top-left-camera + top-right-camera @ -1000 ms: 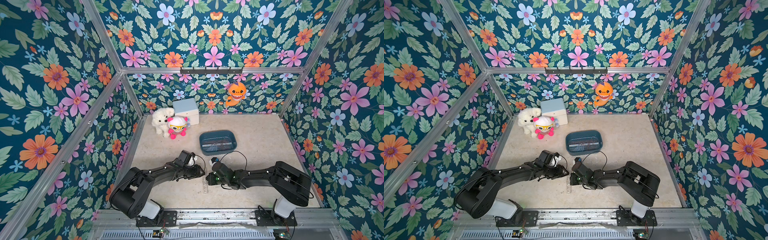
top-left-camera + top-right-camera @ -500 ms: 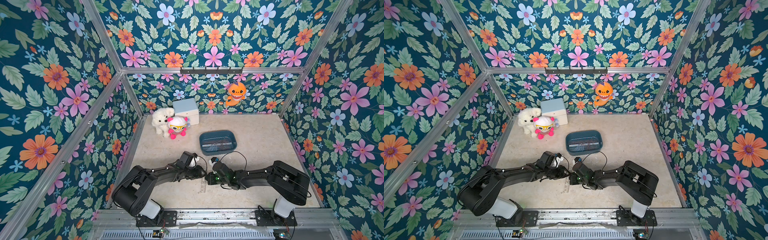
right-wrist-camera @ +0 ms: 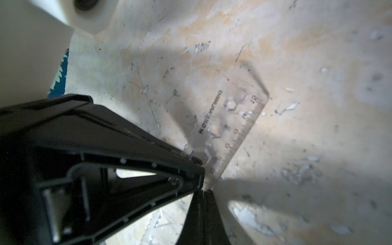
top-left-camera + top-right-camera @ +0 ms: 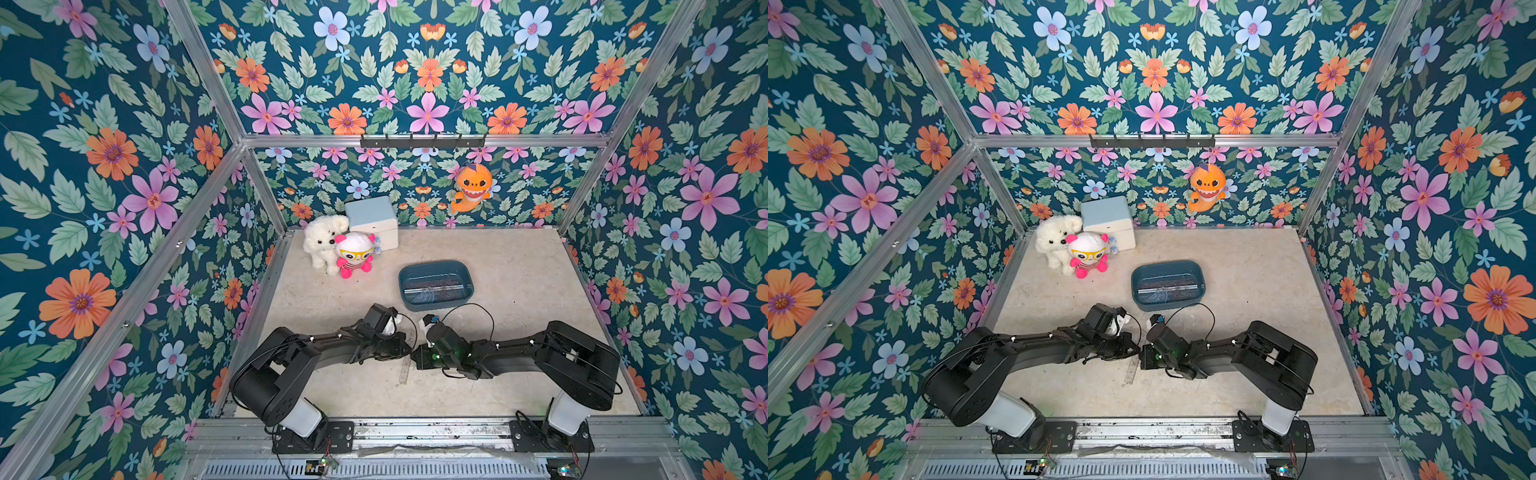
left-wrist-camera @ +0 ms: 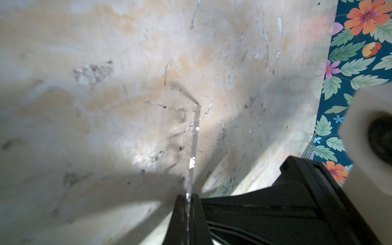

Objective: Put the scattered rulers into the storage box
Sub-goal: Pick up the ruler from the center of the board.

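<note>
A clear straight ruler runs edge-on out of my left gripper, which is shut on it. In the right wrist view the same ruler shows its printed scale, tilted over the tabletop. My right gripper is shut, with its tips against the ruler's near end. In both top views the two grippers meet at the front middle, with the ruler sticking out toward the front edge between them. The storage box, a dark teal tub, stands just behind them with clear rulers lying inside.
A white plush dog, a pink-and-white doll and a pale blue-and-white cube box sit at the back left. An orange shark toy hangs on the back wall. Flowered walls close in three sides.
My left gripper has moved a little closer to the right one. The right gripper has stayed shut at the same spot.
</note>
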Robot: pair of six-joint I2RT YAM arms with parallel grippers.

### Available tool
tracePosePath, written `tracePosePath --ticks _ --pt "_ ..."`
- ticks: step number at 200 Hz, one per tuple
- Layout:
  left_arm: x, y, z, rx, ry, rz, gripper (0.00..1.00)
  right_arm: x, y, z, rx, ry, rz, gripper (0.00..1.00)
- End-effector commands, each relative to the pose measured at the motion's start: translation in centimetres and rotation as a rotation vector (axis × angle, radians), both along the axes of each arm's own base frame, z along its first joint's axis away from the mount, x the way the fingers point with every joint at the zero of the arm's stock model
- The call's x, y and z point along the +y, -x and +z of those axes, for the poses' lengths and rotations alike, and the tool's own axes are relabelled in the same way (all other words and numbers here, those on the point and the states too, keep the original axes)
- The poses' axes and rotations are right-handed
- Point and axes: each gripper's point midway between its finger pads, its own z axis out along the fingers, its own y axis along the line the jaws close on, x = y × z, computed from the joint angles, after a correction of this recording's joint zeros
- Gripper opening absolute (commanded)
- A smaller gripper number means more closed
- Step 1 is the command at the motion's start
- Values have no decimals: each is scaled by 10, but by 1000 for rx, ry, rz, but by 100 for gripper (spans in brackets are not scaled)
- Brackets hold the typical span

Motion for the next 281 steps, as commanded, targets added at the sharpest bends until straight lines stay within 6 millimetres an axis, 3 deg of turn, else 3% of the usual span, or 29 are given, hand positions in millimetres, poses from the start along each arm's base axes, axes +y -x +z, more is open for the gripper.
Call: tracePosePath --ticks 1,37,73,97,134,190,281 --pt "22 23 -16 94 -138 -31 0 -15 1 14 1 15 2 0" --pt "-6 5 44 -12 -44 -156 0 -36 -17 64 6 -132 49 4" --pt "-36 -8 105 -73 154 -277 0 -62 -40 112 -5 -328 62 27" --pt "-48 -13 127 -101 218 -346 0 -82 -54 143 -37 -464 57 46" --pt "-62 -8 152 -114 349 -438 0 -94 -63 163 -64 -546 75 60" --pt "-66 -4 162 -111 408 -470 0 -83 -60 176 -51 -659 162 57" --pt "-66 -2 160 -104 418 -460 0 -76 -55 179 -35 -717 204 26"
